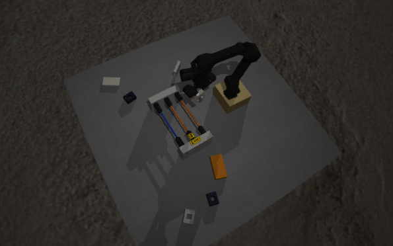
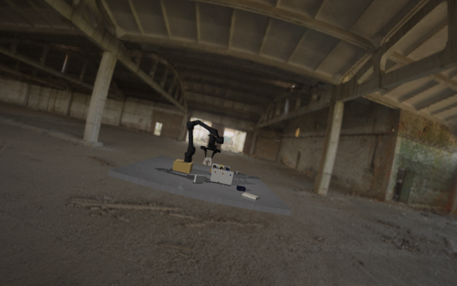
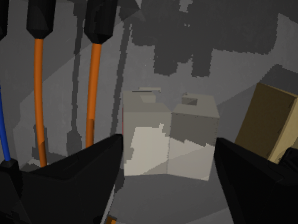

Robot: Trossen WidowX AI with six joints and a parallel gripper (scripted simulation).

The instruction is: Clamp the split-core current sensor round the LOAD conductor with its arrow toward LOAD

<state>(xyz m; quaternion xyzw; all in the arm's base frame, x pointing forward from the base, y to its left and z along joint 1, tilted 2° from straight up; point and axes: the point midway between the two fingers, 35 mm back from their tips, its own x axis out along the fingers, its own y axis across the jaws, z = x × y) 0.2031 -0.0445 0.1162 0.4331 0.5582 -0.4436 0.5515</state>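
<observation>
The split-core sensor (image 1: 199, 96) (image 2: 210, 159) (image 3: 169, 139) is a pale grey block with its two halves apart at the top. My gripper (image 1: 197, 94) (image 3: 168, 143) is shut on it, one dark finger on each side. It sits just right of the conductor fixture's far end. I cannot tell whether it touches the table. The fixture holds a blue conductor (image 1: 168, 123) and two orange ones (image 1: 179, 118) (image 1: 189, 113) between white end blocks. The yellow LOAD marker (image 1: 195, 140) is on the near end block, below the middle orange conductor. In the wrist view, two orange conductors (image 3: 39, 96) (image 3: 93, 92) run to the left of the sensor.
The arm stands on a tan base block (image 1: 239, 99) (image 3: 269, 123) right of the sensor. An orange block (image 1: 218, 166), a white block (image 1: 111, 81), a white strip (image 1: 176, 67), two dark blue pieces (image 1: 129, 97) (image 1: 212, 199) and a white square piece (image 1: 189, 213) lie around the grey table.
</observation>
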